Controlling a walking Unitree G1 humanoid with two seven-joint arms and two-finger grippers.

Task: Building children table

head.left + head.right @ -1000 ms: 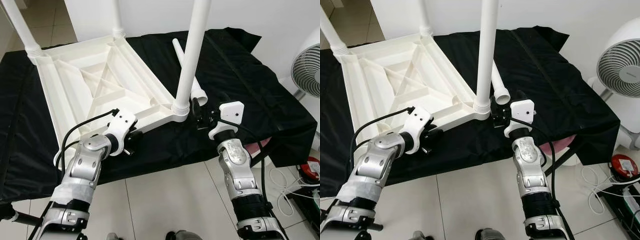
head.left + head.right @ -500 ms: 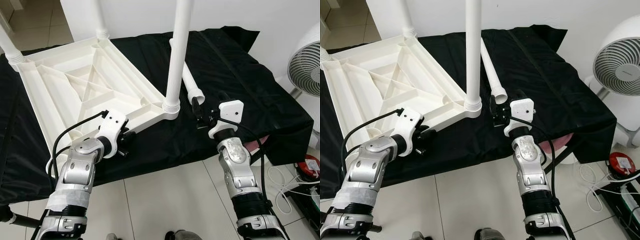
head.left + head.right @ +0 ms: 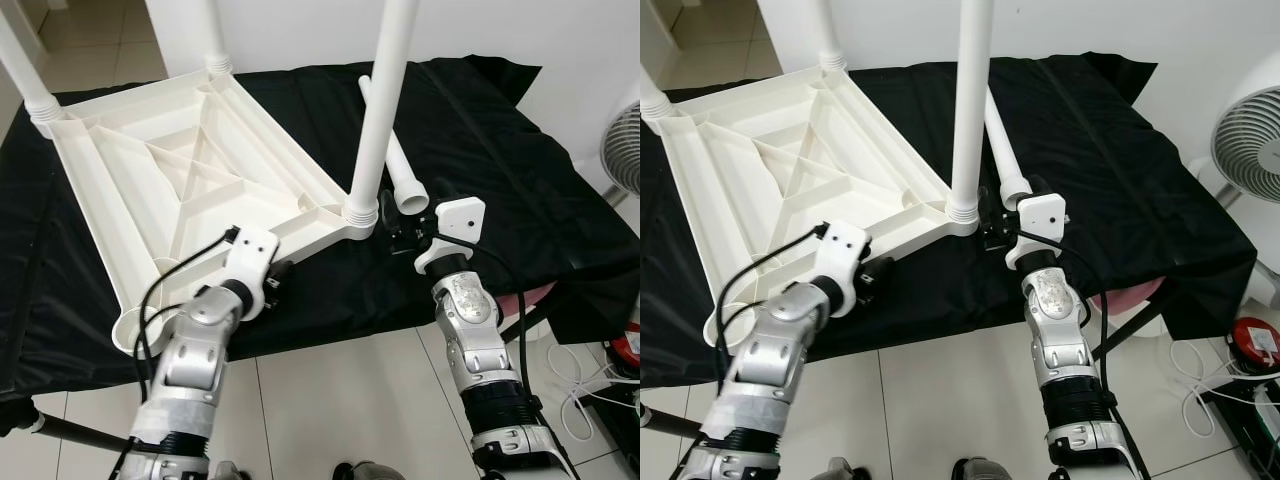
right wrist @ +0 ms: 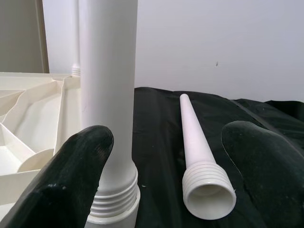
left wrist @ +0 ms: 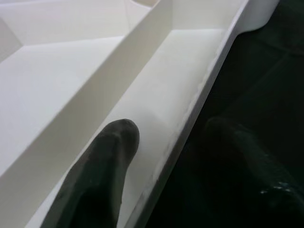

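The white plastic table top [image 3: 150, 190] lies upside down on a black cloth, with three white legs standing screwed into its corners. The nearest fitted leg [image 3: 380, 110] rises at the near right corner. Just right of it a loose leg [image 3: 400, 175] lies on the cloth, threaded end toward me. My right gripper [image 3: 400, 228] is open just in front of that threaded end [image 4: 197, 142], beside the fitted leg [image 4: 108, 95]. My left gripper [image 3: 278, 282] is open astride the table's near rim [image 5: 190, 109], one finger [image 5: 102, 175] inside the tray and the other on the cloth.
The near left corner socket [image 3: 135, 328] holds no leg. The black cloth [image 3: 500, 150] drapes over a low surface, its front edge just ahead of my arms. A white fan [image 3: 1250, 140] stands at the right. Cables [image 3: 590, 380] and a red object lie on the tiled floor.
The whole view has swayed left and back again. Relative to the table, both grippers keep nearly the same places and stay open.
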